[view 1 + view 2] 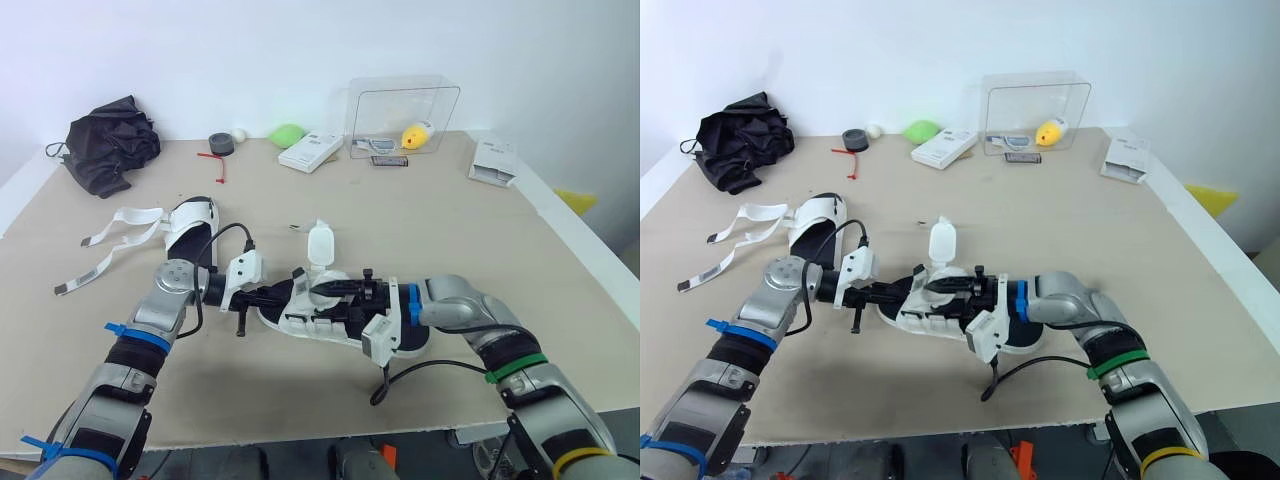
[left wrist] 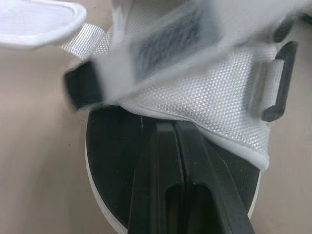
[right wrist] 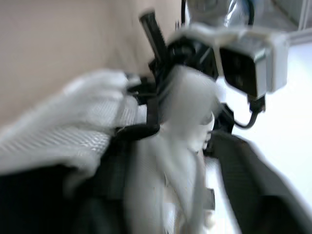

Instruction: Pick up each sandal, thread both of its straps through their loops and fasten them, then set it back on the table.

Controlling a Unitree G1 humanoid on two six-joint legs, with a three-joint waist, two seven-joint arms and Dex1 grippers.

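white mesh and a black footbed make up the near sandal (image 1: 325,320), which lies flat on the tabletop (image 1: 450,230) between the two arms, toward the front edge. one white strap (image 1: 320,244) of this sandal stands upright above the upper. the left gripper (image 1: 283,294) points in from the sandal's left end. in the left wrist view its fingers (image 2: 161,185) are pressed together over the black footbed, tips at the edge of the mesh upper, near a black loop (image 2: 279,80). the right gripper (image 1: 320,290) points in from the right, over the upper, at the base of the upright strap; whether it is spread or closed cannot be determined. the second sandal (image 1: 192,222) lies farther left on the tabletop, apart from both grippers, with its loose white straps (image 1: 120,235) spread out to its left.
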